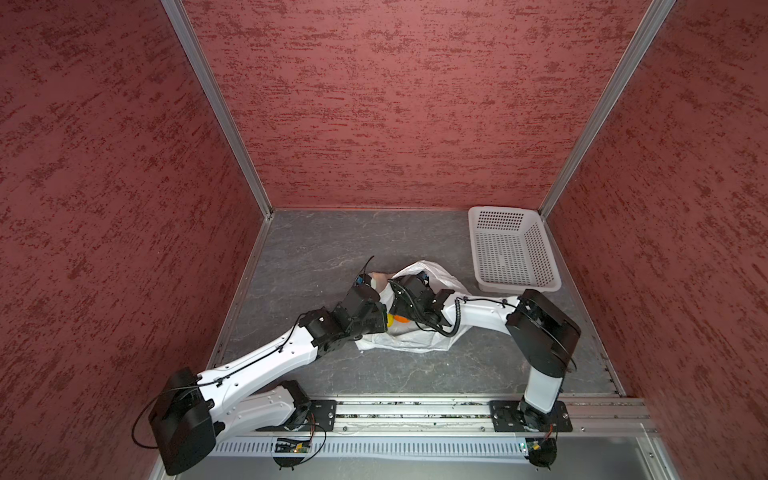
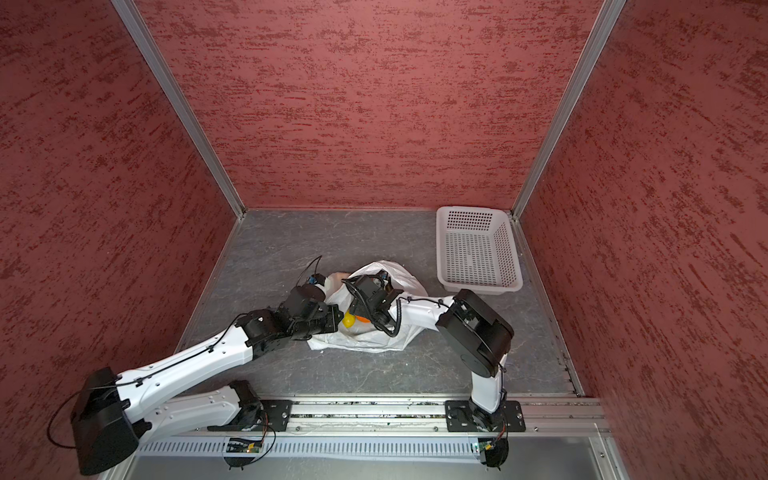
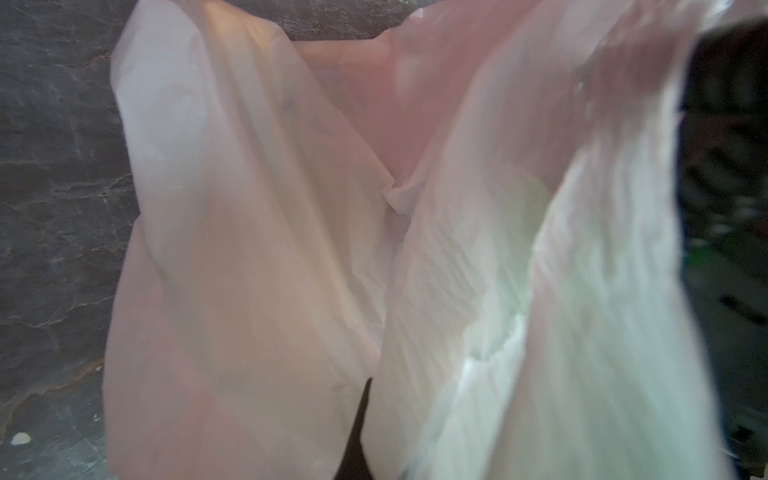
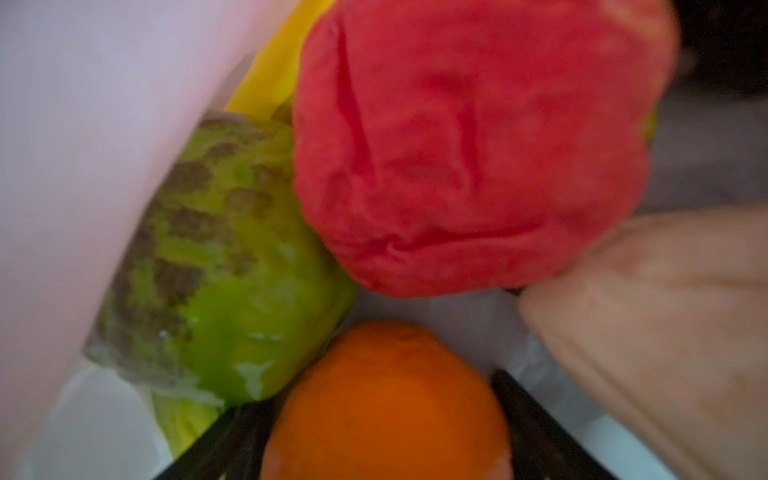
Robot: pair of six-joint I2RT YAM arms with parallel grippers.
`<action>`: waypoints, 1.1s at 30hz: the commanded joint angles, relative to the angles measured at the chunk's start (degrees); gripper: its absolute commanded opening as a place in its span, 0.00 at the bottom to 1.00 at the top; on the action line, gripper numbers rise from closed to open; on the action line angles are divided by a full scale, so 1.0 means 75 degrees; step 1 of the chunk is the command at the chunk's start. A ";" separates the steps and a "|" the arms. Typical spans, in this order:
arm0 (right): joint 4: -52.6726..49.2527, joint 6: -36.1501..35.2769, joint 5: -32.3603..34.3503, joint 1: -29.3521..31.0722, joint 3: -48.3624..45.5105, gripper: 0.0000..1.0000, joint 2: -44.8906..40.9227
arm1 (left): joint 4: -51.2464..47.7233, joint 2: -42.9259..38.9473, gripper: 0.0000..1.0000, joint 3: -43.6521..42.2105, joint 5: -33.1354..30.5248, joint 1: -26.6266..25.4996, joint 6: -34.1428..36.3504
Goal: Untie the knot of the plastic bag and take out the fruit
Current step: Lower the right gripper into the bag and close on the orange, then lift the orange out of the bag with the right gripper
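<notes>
The white plastic bag [image 1: 415, 341] [image 2: 374, 340] lies mid-floor with its mouth spread open; the knot is out of view. My left gripper [image 3: 357, 436] is shut on a fold of the bag's plastic [image 3: 249, 249], which drapes over it and hides the fingers. My right gripper [image 4: 376, 399] is inside the bag, its black fingers [image 4: 232, 436] pressed on either side of the orange ball [image 4: 386, 399]. Packed around it are a red fruit [image 4: 469, 145], a green one [image 4: 224, 270], a yellow banana [image 4: 274, 62] and a beige piece [image 4: 665, 332]. Yellow fruit [image 1: 390, 320] and orange fruit [image 2: 362, 319] peek out between the wrists.
A white perforated basket [image 1: 515, 249] [image 2: 478, 249] stands at the back right corner of the grey floor [image 1: 316, 249]. Red walls enclose three sides. The two arms' wrists sit close together over the bag.
</notes>
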 commanded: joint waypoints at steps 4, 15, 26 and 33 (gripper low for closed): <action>-0.0212 0.0103 0.0211 -0.0020 0.0025 0.52 0.0077 | -0.0085 -0.0064 0.00 0.0057 0.0023 0.0050 -0.0023; -0.0686 -0.0351 -0.0052 0.0147 -0.0168 0.45 -0.1266 | -0.0075 -0.0090 0.00 0.0066 -0.0008 0.0170 -0.0010; -0.1850 -0.0222 -0.0381 0.0482 -0.0460 0.45 -0.3143 | -0.0127 -0.0101 0.00 0.0218 -0.0071 0.0393 0.0097; -0.3053 -0.0041 -0.0263 0.0460 -0.0170 0.44 -0.4492 | -0.0174 -0.0072 0.00 0.0317 -0.0019 0.0551 0.0212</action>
